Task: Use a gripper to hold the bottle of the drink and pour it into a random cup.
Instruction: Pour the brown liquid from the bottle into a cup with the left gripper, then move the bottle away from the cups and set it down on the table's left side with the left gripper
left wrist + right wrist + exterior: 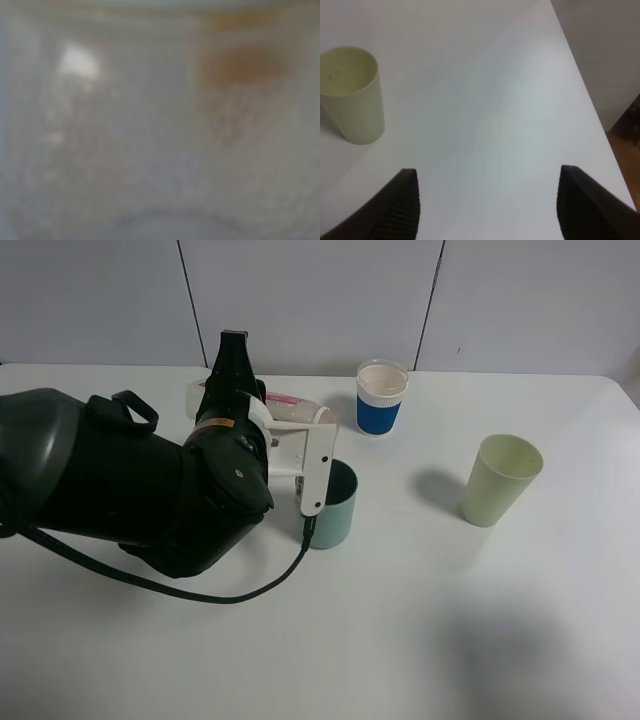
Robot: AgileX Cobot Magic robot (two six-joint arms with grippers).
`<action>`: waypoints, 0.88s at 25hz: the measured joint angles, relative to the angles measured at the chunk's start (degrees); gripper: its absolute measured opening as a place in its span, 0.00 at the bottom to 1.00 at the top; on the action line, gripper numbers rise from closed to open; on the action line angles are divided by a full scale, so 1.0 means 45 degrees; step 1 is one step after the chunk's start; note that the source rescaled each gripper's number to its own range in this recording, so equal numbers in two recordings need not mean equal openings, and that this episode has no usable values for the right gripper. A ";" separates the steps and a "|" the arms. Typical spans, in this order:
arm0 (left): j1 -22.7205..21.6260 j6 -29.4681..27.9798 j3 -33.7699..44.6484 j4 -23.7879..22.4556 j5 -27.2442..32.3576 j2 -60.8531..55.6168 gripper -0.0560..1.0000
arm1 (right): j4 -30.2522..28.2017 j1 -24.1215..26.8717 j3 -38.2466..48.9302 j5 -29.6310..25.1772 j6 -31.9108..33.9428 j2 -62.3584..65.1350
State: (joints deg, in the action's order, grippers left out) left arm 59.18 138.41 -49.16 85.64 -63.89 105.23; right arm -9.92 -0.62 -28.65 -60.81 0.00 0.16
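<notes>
The left claw (238,390), at the end of the bulky black arm (120,480) nearest the high camera, is clenched on the bottle (295,408). The bottle lies tipped on its side above the teal cup (338,512), its neck toward the cup's far rim. Only the left wrist view shows the drink (235,65), a brown smear in a blur of clear plastic filling the frame. Farther right stands a pale yellow-green cup (500,480). Only the right wrist view shows the right claw (489,172), spread wide and empty over the tabletop (495,100) near that cup. Farthest back sits a blue-banded white cup (382,398).
</notes>
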 joint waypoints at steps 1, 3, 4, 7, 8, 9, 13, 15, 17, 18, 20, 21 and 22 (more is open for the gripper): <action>-0.0045 -0.0448 0.0000 0.0000 0.0205 0.0000 0.05 | 0.0000 0.0000 0.0000 0.0000 0.0000 0.0000; -0.0139 -0.1236 0.0000 0.0000 0.0468 0.0000 0.05 | 0.0000 0.0000 0.0000 0.0000 0.0000 0.0000; -0.0182 -0.1694 0.0000 0.0000 0.0695 -0.0032 0.05 | 0.0000 0.0000 0.0000 0.0000 0.0000 0.0000; -0.0305 -0.2859 0.0000 -0.0044 0.1363 -0.0266 0.05 | 0.0000 0.0000 0.0000 0.0000 0.0000 0.0000; -0.0357 -0.3236 0.0000 -0.0100 0.1570 -0.0364 0.05 | 0.0000 0.0000 0.0000 0.0003 0.0000 0.0000; -0.0392 -0.3638 0.0000 -0.0244 0.1767 -0.0465 0.05 | 0.0000 0.0000 0.0000 0.0003 0.0000 0.0000; -0.0440 -0.5515 0.0000 -0.1052 0.2370 -0.1026 0.05 | 0.0000 0.0000 0.0000 0.0003 0.0000 0.0000; -0.0508 -0.6703 0.0000 -0.1535 0.2616 -0.1317 0.05 | 0.0000 0.0000 0.0000 0.0003 0.0000 0.0000; -0.0635 -0.8019 0.0000 -0.2022 0.2814 -0.1633 0.05 | 0.0000 0.0000 0.0000 0.0003 0.0000 0.0000; -0.0694 -0.8762 0.0000 -0.2303 0.2915 -0.1764 0.05 | 0.0000 0.0000 0.0000 0.0003 0.0000 0.0000; -0.0741 -1.0008 0.0000 -0.2844 0.3142 -0.1979 0.05 | 0.0000 0.0000 0.0000 0.0003 0.0000 0.0000; -0.0788 -1.0741 0.0000 -0.3115 0.3312 -0.2069 0.05 | 0.0000 0.0000 0.0000 0.0003 0.0000 0.0000; -0.0828 -1.1600 0.0000 -0.3526 0.3473 -0.2177 0.05 | 0.0000 0.0000 0.0000 0.0003 0.0000 0.0000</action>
State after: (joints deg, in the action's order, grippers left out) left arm 55.45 86.21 -49.16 69.77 -48.26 95.43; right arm -9.92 -0.62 -28.65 -60.80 0.00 0.16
